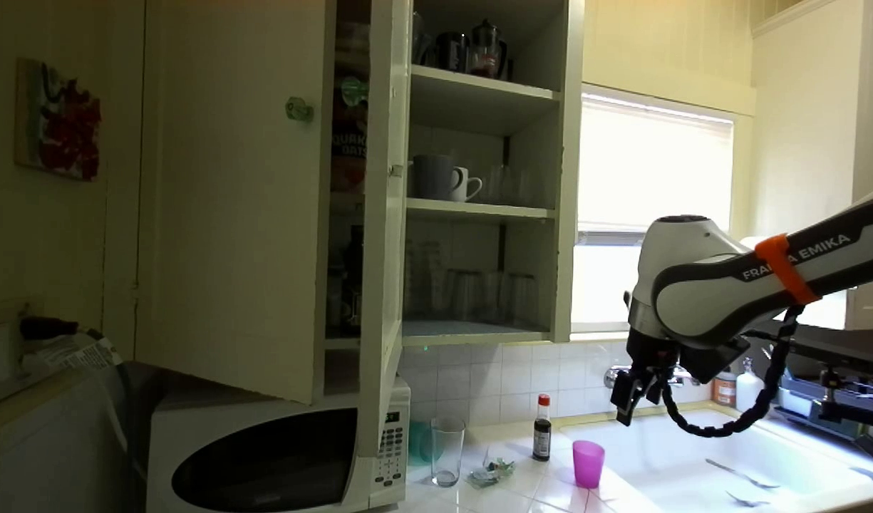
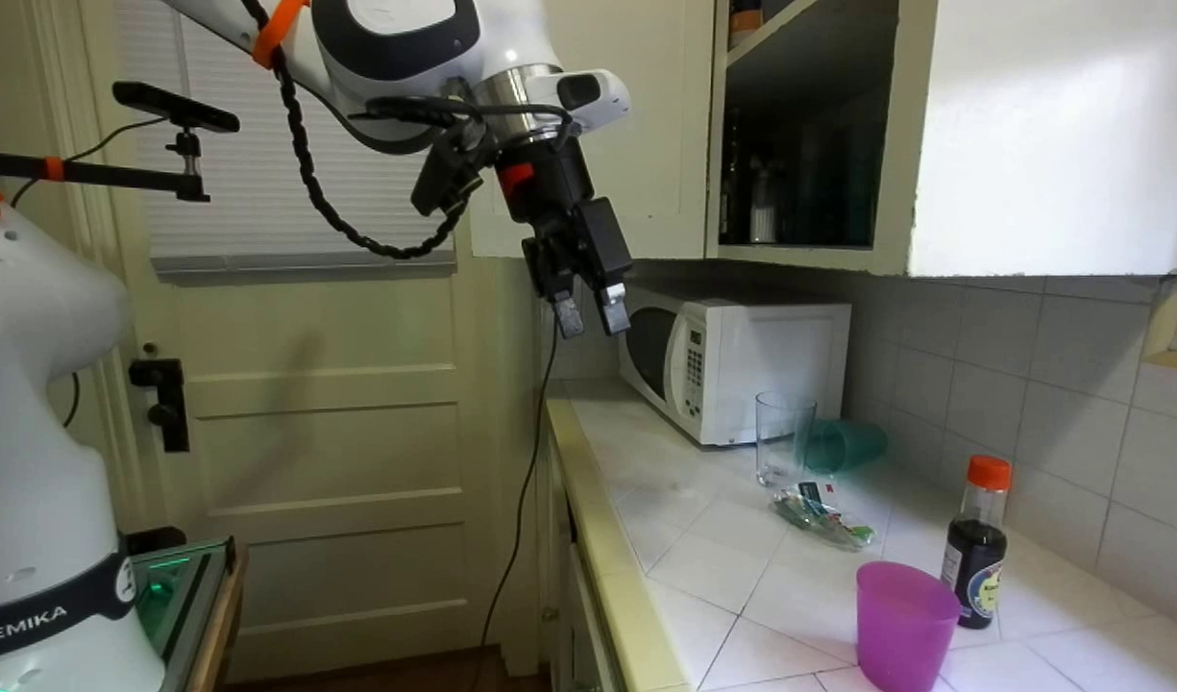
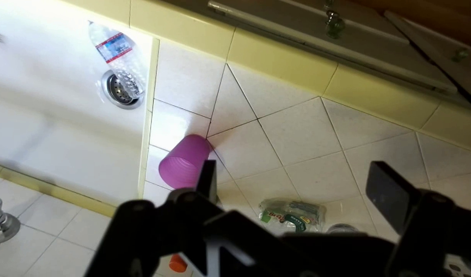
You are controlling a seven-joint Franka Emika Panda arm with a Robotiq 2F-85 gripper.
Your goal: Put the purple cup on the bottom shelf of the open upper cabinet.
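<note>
The purple cup stands upright on the tiled counter beside the sink in both exterior views (image 1: 588, 464) (image 2: 905, 625). It also shows in the wrist view (image 3: 187, 159), left of the fingers, partly behind the left one. My gripper (image 1: 637, 407) is open and empty, pointing down well above the counter. Its spread fingers show in an exterior view (image 2: 591, 319) and the wrist view (image 3: 297, 186). The upper cabinet (image 1: 569, 178) has its door open. Its bottom shelf (image 1: 479, 332) holds rows of clear glasses at the back; a bare strip shows along its front.
A red-capped dark bottle (image 2: 977, 567), plastic bag (image 2: 823, 519), clear glass (image 1: 447, 452) and teal cup on its side (image 2: 847, 445) are on the counter. The microwave (image 1: 390, 449) is under the open cabinet door (image 1: 380, 249). The sink (image 3: 66, 127) holds a plastic bottle (image 3: 118, 48).
</note>
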